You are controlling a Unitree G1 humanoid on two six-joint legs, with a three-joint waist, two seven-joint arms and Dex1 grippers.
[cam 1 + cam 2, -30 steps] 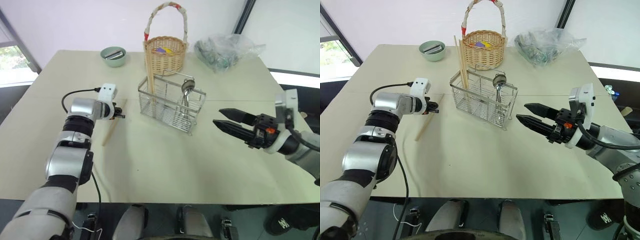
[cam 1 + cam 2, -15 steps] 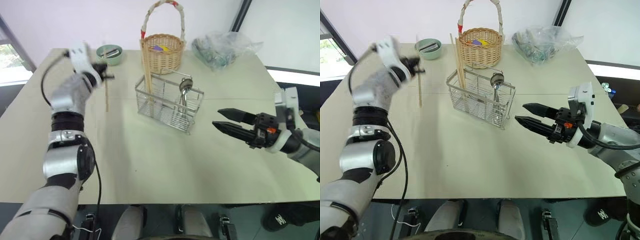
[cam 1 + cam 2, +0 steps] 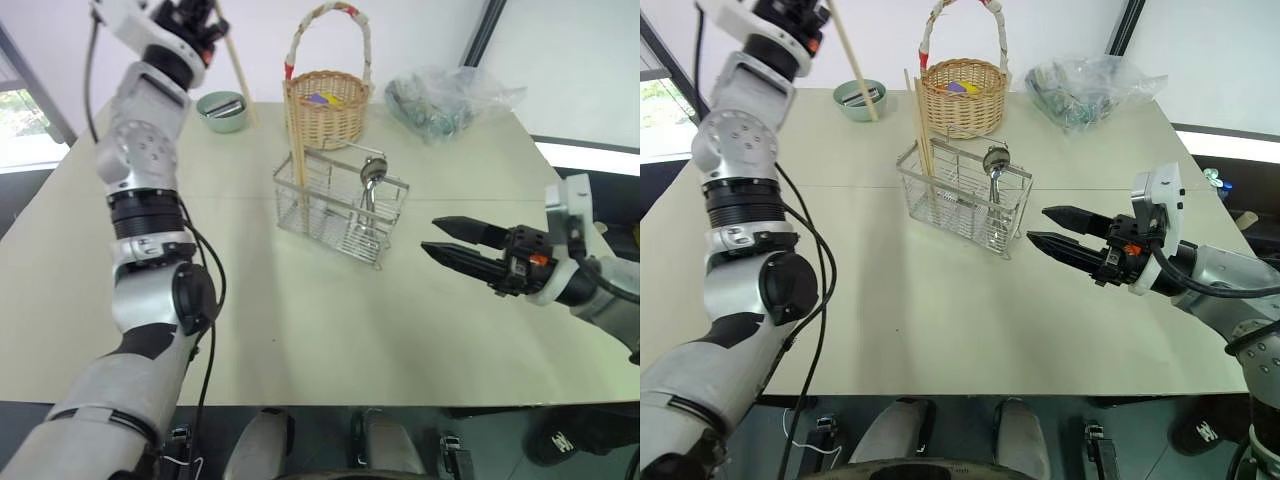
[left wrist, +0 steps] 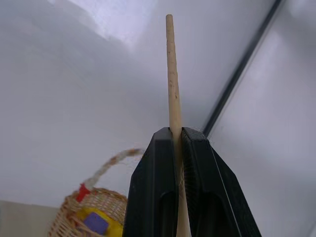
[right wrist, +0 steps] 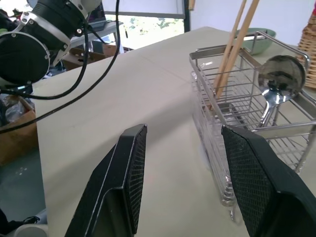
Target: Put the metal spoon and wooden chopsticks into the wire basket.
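Lifted off the table since the earlier frame, the last long tan wooden chopstick (image 3: pixel 852 62) is clamped in the left gripper (image 4: pixel 178 136) high at far left, to be lowered into the silver wire-grid basket (image 3: pixel 962 198) holding the shiny metal spoon (image 3: pixel 996 165); the right gripper (image 3: pixel 1037 227) is held apart, empty.

Two head cameras look down over the table (image 3: pixel 300 330). The left wrist camera faces upward, close along a chopstick (image 4: pixel 172 79); the right wrist camera looks low across the tabletop, sharing the wire basket (image 5: pixel 256 113).

held chopstick (image 3: pixel 854 62) top cut off, wicker basket (image 3: pixel 962 95) contents unclear
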